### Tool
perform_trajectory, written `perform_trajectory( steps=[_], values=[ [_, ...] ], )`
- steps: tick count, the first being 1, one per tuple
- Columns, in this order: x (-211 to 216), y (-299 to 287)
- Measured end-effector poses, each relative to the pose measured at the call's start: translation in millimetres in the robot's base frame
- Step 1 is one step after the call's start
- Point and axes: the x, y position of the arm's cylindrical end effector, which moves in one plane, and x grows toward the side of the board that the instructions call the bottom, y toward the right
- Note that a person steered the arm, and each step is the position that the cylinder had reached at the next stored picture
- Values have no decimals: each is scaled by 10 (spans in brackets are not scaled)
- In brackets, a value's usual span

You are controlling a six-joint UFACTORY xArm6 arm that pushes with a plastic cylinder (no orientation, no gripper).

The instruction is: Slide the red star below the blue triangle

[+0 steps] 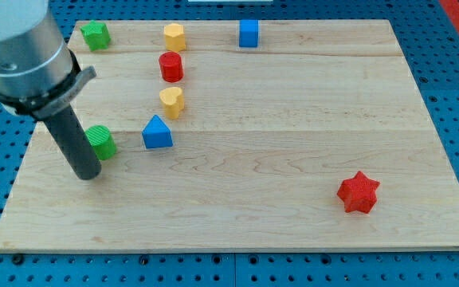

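Observation:
The red star lies at the board's lower right. The blue triangle sits left of centre, far from the star. My tip rests on the board at the view's left, just left of and below a green cylinder, and well left of the blue triangle. The star is far to the right of my tip.
A yellow heart lies just above the blue triangle, a red cylinder above that, and a yellow hexagon near the top edge. A green star sits at top left and a blue cube at top centre.

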Motion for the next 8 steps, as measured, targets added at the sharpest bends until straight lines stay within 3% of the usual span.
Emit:
perform_trajectory(
  steps=[1,2,3,4,5,7,8],
  values=[
    [160,1050],
    [719,2104],
    [912,3291],
    [605,4377],
    [427,4324],
    [394,2924],
    [307,2988]
  ],
)
